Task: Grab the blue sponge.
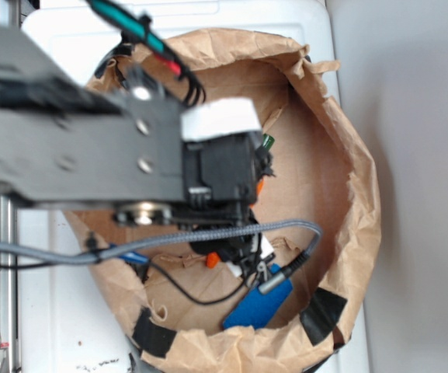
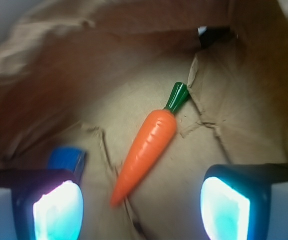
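Blue sponge sits on the floor of the brown paper bag [image 1: 348,155], whose crumpled walls ring the claw on every side. Claw [image 2: 141,205] hangs open inside, fingers spread wide and holding nothing. Orange carrot [image 2: 146,152] lies slantwise between the fingers. Blue sponge [image 2: 66,159] peeks out just behind the left finger [image 2: 49,205].

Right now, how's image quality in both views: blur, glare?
Exterior: arm is a blurred foreground mass hiding part of the bag; blue sponge reasonably sharp. Wrist: soft overall, carrot clearest, gripper pads glow cyan-white, blown out; sponge blurry.
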Controlling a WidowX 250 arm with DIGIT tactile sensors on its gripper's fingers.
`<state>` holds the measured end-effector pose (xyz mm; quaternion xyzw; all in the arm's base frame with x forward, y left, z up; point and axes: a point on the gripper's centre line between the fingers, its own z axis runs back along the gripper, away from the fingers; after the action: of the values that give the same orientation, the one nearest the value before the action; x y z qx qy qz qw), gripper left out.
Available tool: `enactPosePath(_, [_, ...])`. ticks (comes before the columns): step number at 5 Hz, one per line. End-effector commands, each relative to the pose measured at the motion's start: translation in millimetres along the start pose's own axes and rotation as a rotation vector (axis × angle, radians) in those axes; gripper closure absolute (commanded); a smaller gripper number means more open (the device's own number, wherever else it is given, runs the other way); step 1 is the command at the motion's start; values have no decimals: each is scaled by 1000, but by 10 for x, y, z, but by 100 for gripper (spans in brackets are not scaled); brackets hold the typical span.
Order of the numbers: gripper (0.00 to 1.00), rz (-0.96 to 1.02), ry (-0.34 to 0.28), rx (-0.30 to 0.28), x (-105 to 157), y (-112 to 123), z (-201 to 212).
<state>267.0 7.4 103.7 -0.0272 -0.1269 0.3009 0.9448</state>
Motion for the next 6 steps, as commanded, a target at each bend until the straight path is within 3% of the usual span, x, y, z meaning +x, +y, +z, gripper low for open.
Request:
enactPosePath(1, [0, 63, -49, 64, 145, -213, -287])
enactPosePath(3, [0, 78, -7, 87, -27, -578, -471])
enactPosePath(5, [0, 111, 118, -11, -29, -649, -188])
enactPosePath(6, [0, 69, 123, -43, -134, -752, -367])
